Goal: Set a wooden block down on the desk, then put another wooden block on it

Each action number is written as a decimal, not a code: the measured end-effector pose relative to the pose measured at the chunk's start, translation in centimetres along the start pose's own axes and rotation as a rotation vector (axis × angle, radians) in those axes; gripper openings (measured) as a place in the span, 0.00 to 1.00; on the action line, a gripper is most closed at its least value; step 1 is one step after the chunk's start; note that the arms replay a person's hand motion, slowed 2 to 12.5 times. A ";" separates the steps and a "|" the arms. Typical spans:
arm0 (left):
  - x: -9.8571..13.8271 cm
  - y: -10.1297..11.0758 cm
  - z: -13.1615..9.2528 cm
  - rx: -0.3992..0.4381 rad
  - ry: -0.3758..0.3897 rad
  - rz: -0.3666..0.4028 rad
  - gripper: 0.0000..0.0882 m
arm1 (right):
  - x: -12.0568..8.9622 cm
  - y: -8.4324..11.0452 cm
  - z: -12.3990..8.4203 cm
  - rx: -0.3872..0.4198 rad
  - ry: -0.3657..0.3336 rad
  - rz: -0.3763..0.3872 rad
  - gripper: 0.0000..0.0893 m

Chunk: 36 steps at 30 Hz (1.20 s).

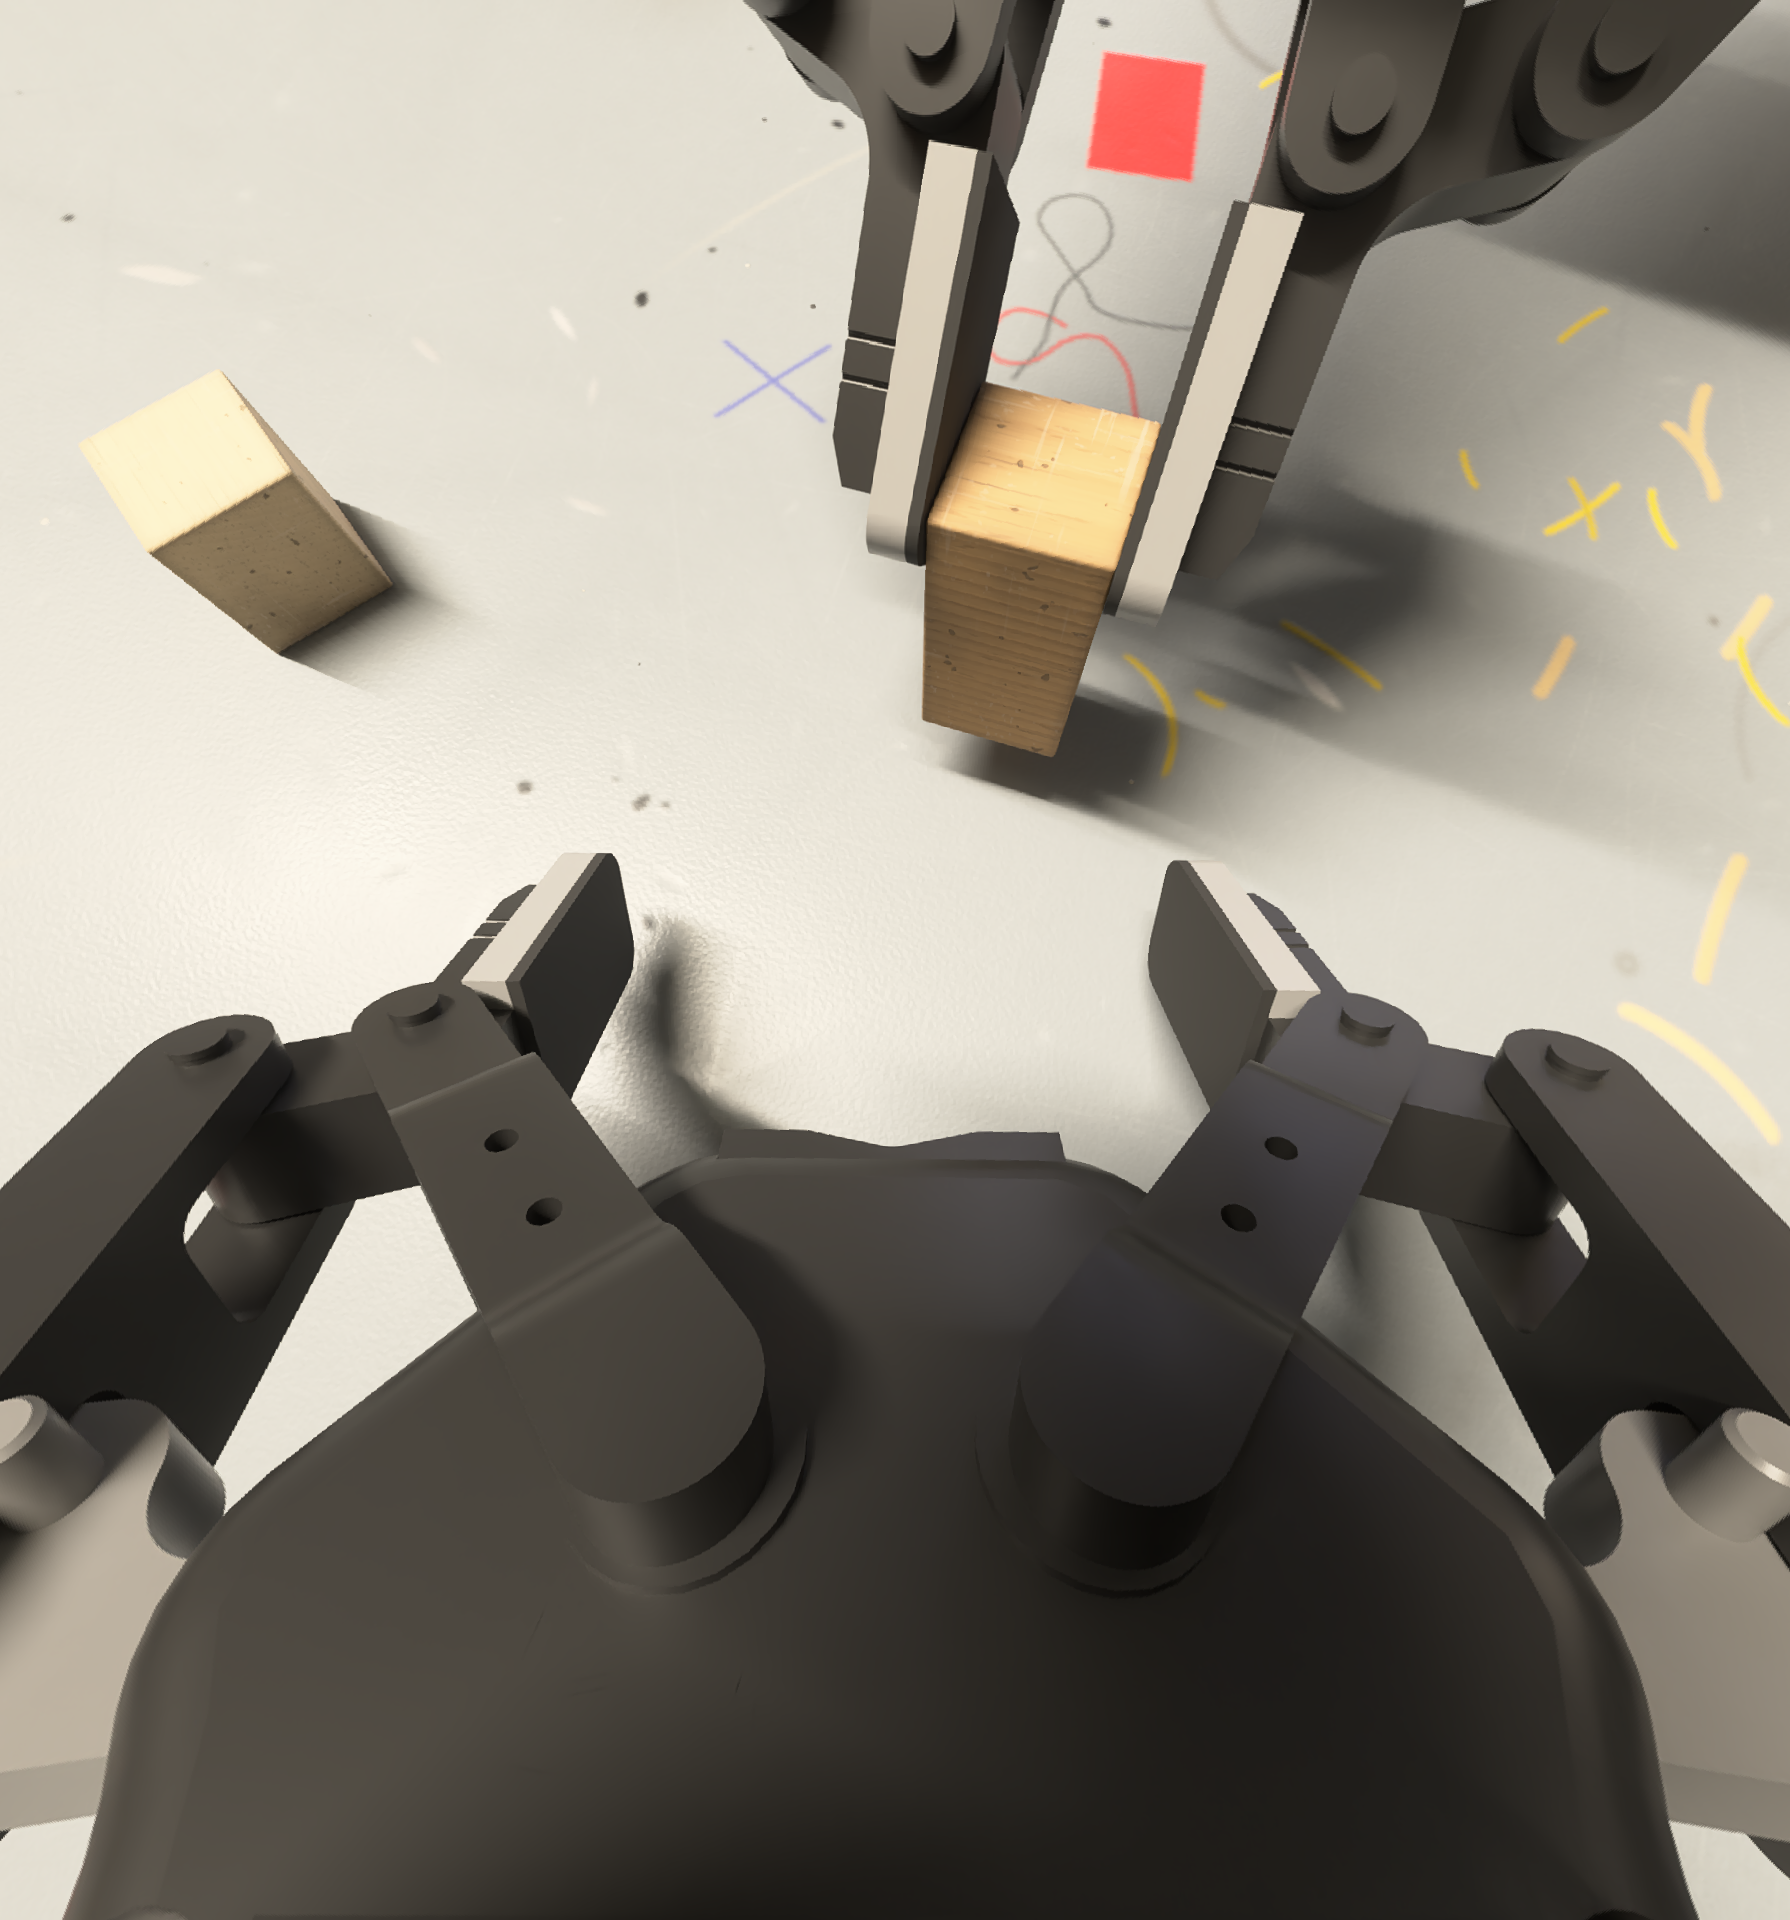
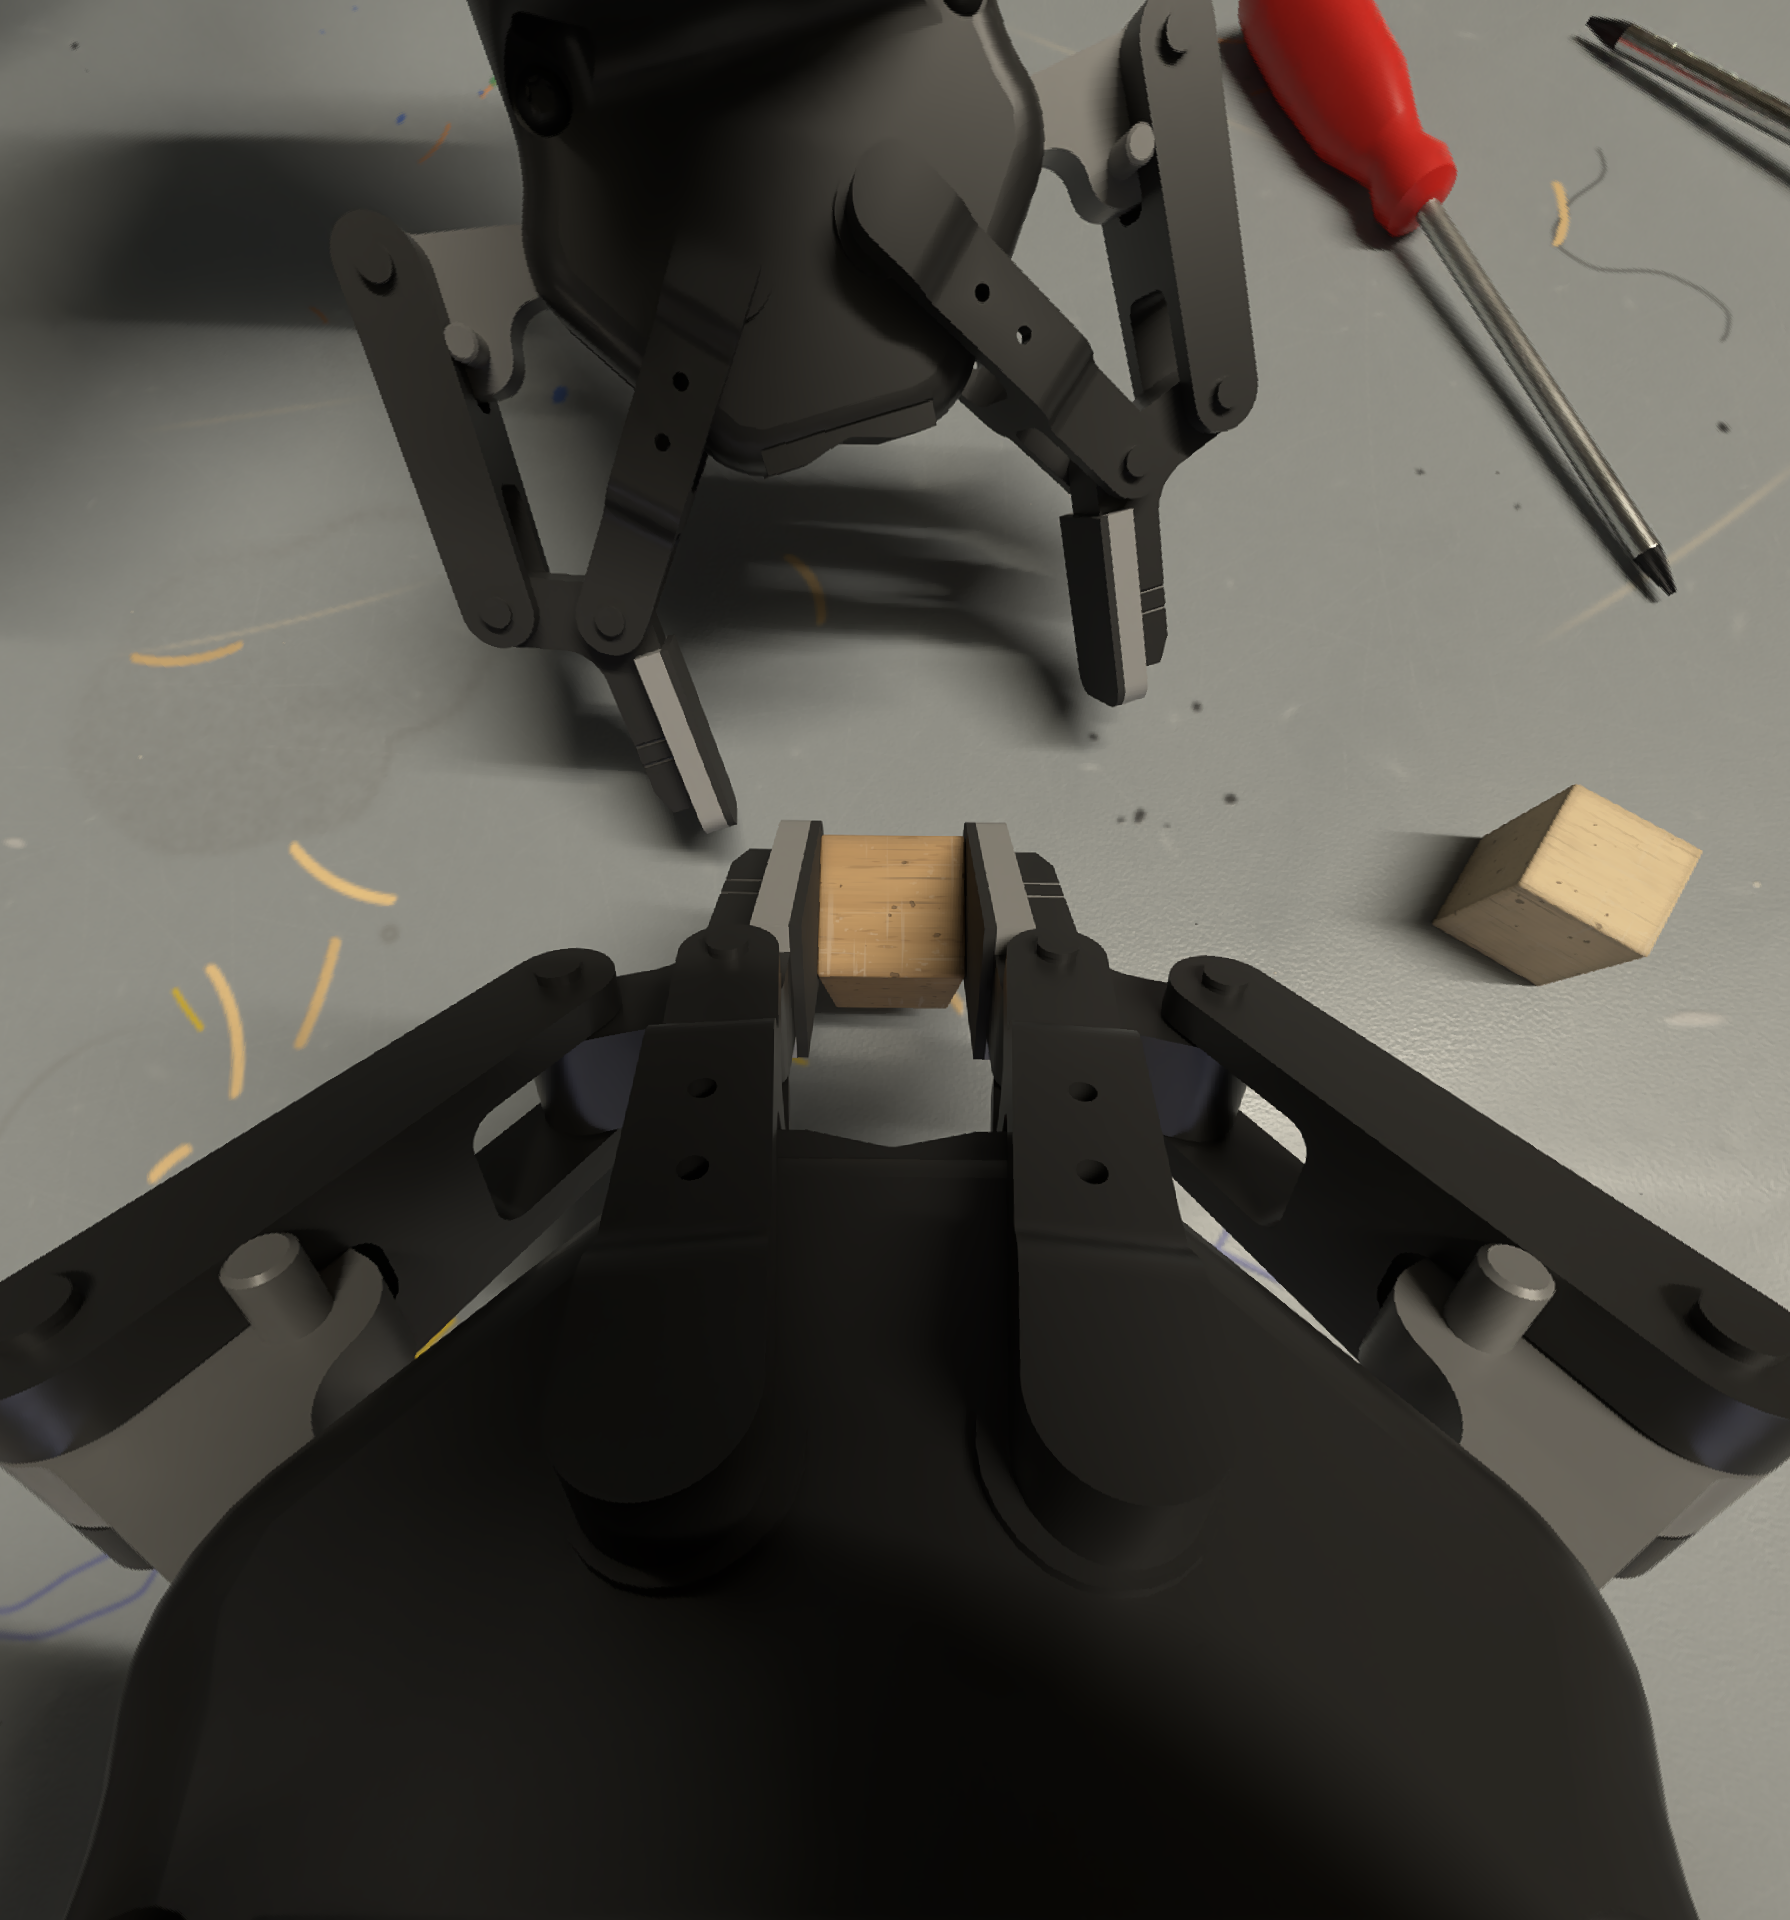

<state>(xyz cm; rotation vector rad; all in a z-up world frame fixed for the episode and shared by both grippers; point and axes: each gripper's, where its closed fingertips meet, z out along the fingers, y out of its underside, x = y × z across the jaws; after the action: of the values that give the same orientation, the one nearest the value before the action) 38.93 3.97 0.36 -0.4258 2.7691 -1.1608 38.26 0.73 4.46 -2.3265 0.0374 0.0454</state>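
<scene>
Right gripper [image 2: 891, 914]: fingers clamped on the tan block [image 2: 889, 920], pads flat on two opposite faces, upper part of the block between them, its base at or just above the desk [image 2: 1493, 644]; contact not determinable. Left gripper [image 1: 889, 935]: fingers wide apart, empty, tips just short of the held block. Pale block [image 1: 236, 509] lies loose on the desk, off to the left of the left fingers. Assessment: both blocks appear rigid, light, smooth-faced wood; grip squarely across parallel faces, near mid-height, to prevent twisting.
</scene>
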 end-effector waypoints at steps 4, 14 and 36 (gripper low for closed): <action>0.0 0.0 0.0 0.000 0.000 0.000 0.97 | 0.0 0.0 0.0 0.001 -0.009 -0.006 0.26; 0.0 0.0 0.0 0.000 0.000 0.000 0.97 | -0.1 0.0 0.0 0.005 -0.034 -0.034 0.26; 0.0 0.0 0.0 0.000 0.000 0.000 0.97 | -0.1 0.1 0.0 0.006 -0.044 -0.049 0.26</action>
<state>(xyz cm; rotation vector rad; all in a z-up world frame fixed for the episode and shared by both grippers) 38.92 3.96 0.36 -0.4259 2.7692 -1.1608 38.13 0.67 4.45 -2.3183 -0.0408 0.0718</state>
